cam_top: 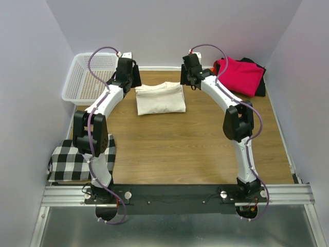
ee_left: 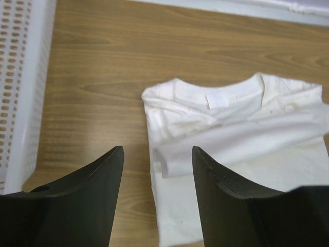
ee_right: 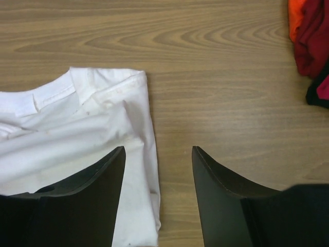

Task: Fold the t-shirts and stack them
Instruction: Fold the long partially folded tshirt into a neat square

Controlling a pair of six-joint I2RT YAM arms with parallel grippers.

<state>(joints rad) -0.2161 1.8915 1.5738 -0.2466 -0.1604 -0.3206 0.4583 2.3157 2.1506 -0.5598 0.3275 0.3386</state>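
Black left fingers (ee_left: 105, 185) and right fingers (ee_right: 221, 185) hang parted, holding nothing, above the side edges of the folded cream fabric t-shirt (cam_top: 160, 99) on the wooden counter (cam_top: 180, 149). Pinching every layer evenly should keep its fold.

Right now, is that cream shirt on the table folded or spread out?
Folded. The cream shirt lies as a compact rectangle, its sleeve tucked across the front below the collar.
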